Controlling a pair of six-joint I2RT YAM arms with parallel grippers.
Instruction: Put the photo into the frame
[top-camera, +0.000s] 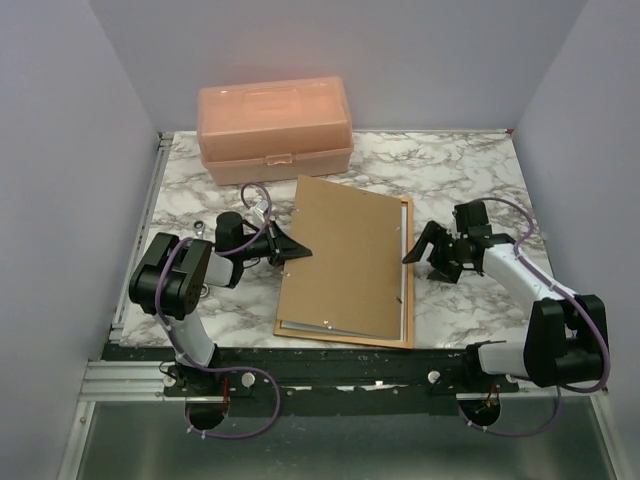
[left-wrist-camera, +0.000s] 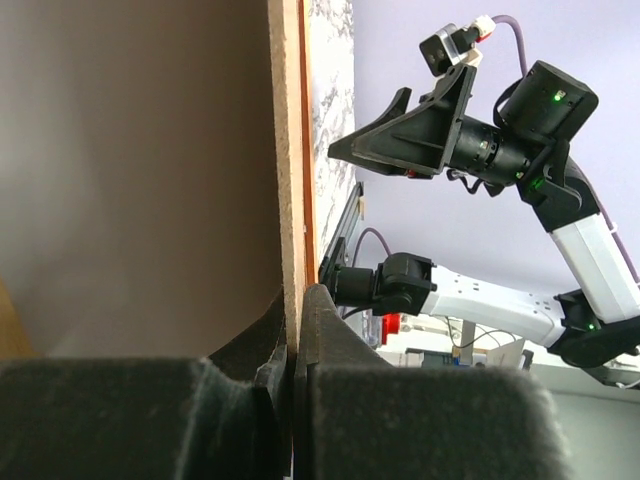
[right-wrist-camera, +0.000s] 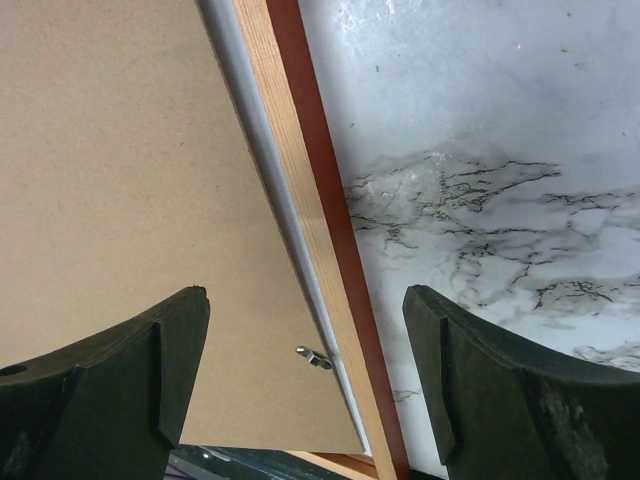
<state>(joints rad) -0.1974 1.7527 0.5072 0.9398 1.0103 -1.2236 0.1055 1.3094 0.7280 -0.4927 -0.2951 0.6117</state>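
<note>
We are pinching the left edge of the backing board (top-camera: 345, 260) in our left gripper (top-camera: 295, 250). The board is covering the frame (top-camera: 408, 300) on the marble table (top-camera: 470, 180). Our right gripper (top-camera: 425, 262) is hanging wide apart and empty above the frame's right rail, with a peach box (top-camera: 275, 120) behind.

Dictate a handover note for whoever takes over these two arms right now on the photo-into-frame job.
Left gripper: shut on the left edge of the backing board.
Right gripper: open, holding nothing, beside the frame at its right rail.
The frame lies back up. The board lies skewed on it, not seated.
Photo: not visible. A pale sheet edge shows under the board's near left corner, and I cannot tell whether that is it.
Left to do: confirm the photo is in, square the board, turn the clips.
</note>
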